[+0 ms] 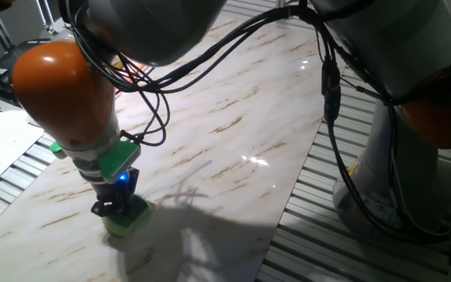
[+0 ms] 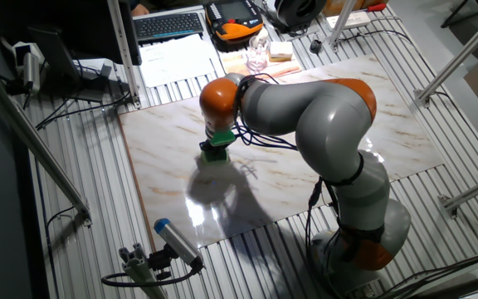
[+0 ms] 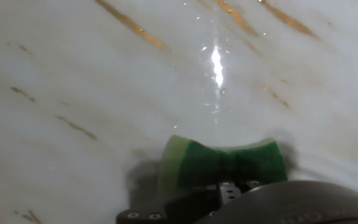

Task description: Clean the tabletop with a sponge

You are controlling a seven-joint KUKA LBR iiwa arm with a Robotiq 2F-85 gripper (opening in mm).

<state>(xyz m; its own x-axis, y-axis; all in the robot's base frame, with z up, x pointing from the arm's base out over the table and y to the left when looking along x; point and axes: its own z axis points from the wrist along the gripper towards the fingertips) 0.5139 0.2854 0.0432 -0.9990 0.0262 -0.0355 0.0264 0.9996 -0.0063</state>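
Observation:
The green sponge [image 1: 128, 218] rests flat on the white marble-look tabletop [image 1: 233, 117], near its front left part. My gripper [image 1: 117, 205] is shut on the sponge from above and holds it against the slab. In the other fixed view the sponge [image 2: 215, 154] sits under the orange wrist on the left half of the tabletop [image 2: 380, 133]. In the hand view the sponge [image 3: 222, 163] shows its dark green scouring layer and a paler edge, with the gripper body covering its lower part; the veined tabletop [image 3: 104, 74] fills the rest.
Grey slatted metal [image 1: 319, 235] surrounds the slab. The arm's base [image 2: 359, 232] stands at the slab's near edge. A keyboard [image 2: 168, 25], papers [image 2: 177, 58], an orange-black pendant [image 2: 235, 17] and a pale yellow sponge block [image 2: 281, 51] lie beyond the far edge. A blue-tipped camera is mounted on a post at the front left.

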